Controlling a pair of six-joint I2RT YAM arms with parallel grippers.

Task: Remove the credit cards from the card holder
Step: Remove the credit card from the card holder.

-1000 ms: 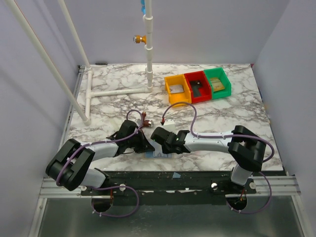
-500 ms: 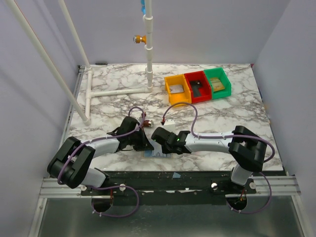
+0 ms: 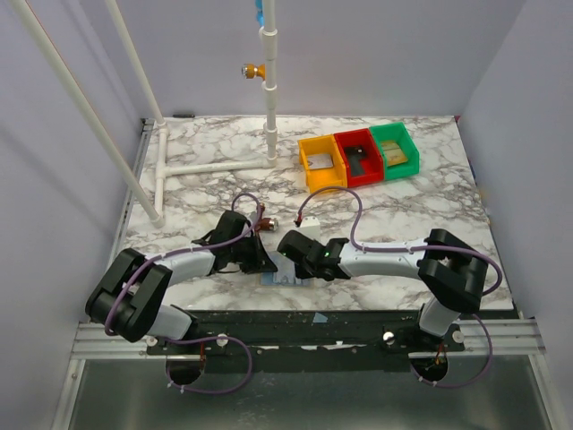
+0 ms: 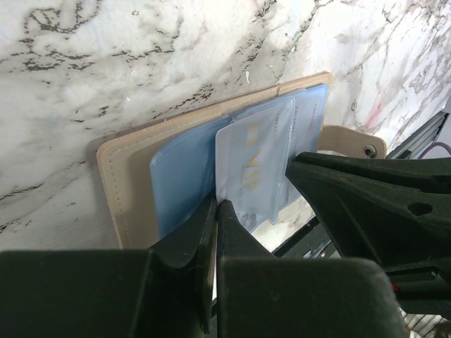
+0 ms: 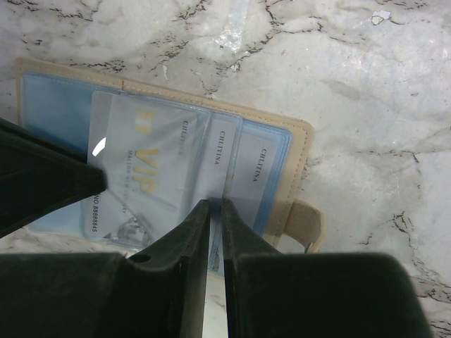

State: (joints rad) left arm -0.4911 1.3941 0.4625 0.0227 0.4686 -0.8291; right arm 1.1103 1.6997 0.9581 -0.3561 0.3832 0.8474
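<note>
Right wrist shows stitched tan card holder (image 5: 299, 151).

The setting is presenting as a robotics laboratory test cell. Plain pale walls (image 3: 376, 54) are enclosing the work area at 9, 12 and 3 o'clock. The left arm (image 3: 170, 269) and the right arm (image 3: 394, 260) are standing on a metal rail (image 3: 304, 336) at 6 o'clock, with purple cables (image 3: 331, 202) looping over them. A white pipe frame (image 3: 269, 90) is rising from the marble-patterned table (image 3: 206, 143) between 11 and 12 o'clock. A yellow bin (image 3: 320, 162), a red bin (image 3: 357, 158) and a green bin (image 3: 394, 150) are sitting side by side at 1 o'clock.
</note>
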